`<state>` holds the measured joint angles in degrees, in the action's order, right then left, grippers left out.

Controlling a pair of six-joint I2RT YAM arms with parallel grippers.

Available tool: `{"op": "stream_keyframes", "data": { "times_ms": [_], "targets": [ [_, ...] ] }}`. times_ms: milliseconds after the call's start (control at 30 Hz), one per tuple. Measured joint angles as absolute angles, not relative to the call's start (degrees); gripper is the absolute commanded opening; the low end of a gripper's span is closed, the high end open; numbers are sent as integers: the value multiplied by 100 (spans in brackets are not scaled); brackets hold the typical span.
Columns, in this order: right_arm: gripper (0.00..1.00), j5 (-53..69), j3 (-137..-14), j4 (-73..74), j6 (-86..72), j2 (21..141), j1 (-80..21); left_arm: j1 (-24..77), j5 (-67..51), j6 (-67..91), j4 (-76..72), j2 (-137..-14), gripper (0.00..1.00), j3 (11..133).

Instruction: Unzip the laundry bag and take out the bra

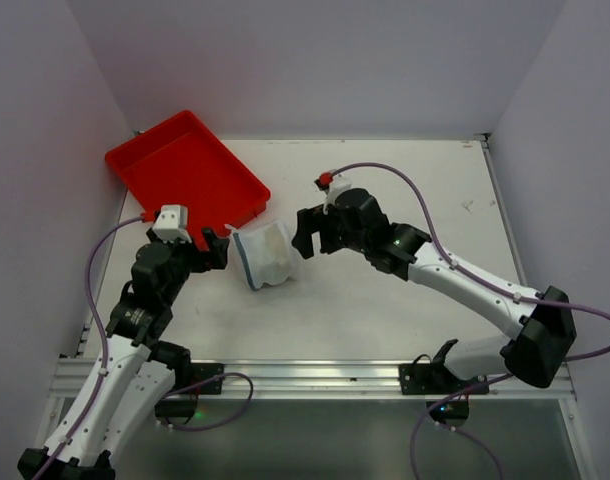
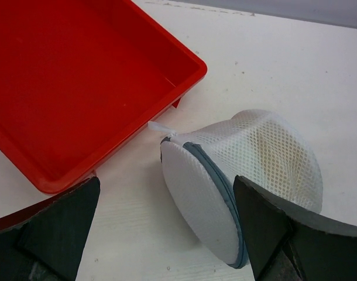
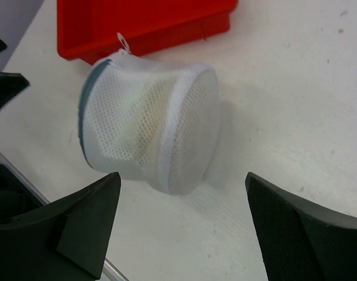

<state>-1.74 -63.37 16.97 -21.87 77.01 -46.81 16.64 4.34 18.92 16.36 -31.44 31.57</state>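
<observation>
The laundry bag, a small white mesh pouch, lies on its side on the table between my two grippers. A blue-grey zip line rings its flat end, which faces the left gripper, and the zip looks closed. In the left wrist view the left gripper is open, with the bag's zipped rim just ahead of its right finger. The right gripper stands open by the bag's other end and holds nothing; the bag sits just beyond its fingertips. A cream tint shows through the mesh; the bra is hidden.
A red plastic tray sits tilted at the back left, its near corner close to the bag. A small white tag sticks out of the bag toward the tray. Grey walls close in the table on three sides.
</observation>
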Motion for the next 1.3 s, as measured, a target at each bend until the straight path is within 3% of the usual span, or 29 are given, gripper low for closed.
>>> {"op": "stream_keyframes", "data": {
  "times_ms": [133, 367, 600, 633, 667, 733, 767, 867, 1067, 1300],
  "targets": [
    [89, -882, -7113, 1903, -2115, 8007, -5266, 1664, 672, 1931, 1712, -3111, 100, 3157],
    [84, -1708, -8403, 1999, -1938, 9539, -6340, 1660, 1256, 2156, 1953, -3085, 100, 3157],
    [76, -1876, -9043, 2082, -1815, 10619, -6554, 1651, 1959, 2451, 2268, -3037, 100, 3159],
    [73, -1905, -9122, 2084, -1798, 10735, -6549, 1649, 2029, 2475, 2298, -3030, 100, 3159],
    [59, -1922, -9198, 2071, -1787, 10851, -6549, 1649, 2091, 2497, 2333, -3015, 100, 3159],
    [42, -1981, -9299, 2025, -1739, 11048, -6539, 1645, 2163, 2512, 2370, -2980, 100, 3159],
    [25, -1994, -9310, 1994, -1717, 11131, -6528, 1638, 2185, 2517, 2373, -2969, 100, 3159],
    [0, -1997, -9310, 1990, -1699, 11251, -6510, 1616, 2198, 2521, 2373, -2963, 100, 3159],
    [0, -1428, -9185, 1903, -1806, 10984, -6331, 1614, 1957, 2491, 2364, -2950, 100, 3159],
    [0, 609, -7537, 908, -2519, 9098, -5439, 1614, 1304, 2445, 2410, -2670, 100, 3330]
  ]
}}
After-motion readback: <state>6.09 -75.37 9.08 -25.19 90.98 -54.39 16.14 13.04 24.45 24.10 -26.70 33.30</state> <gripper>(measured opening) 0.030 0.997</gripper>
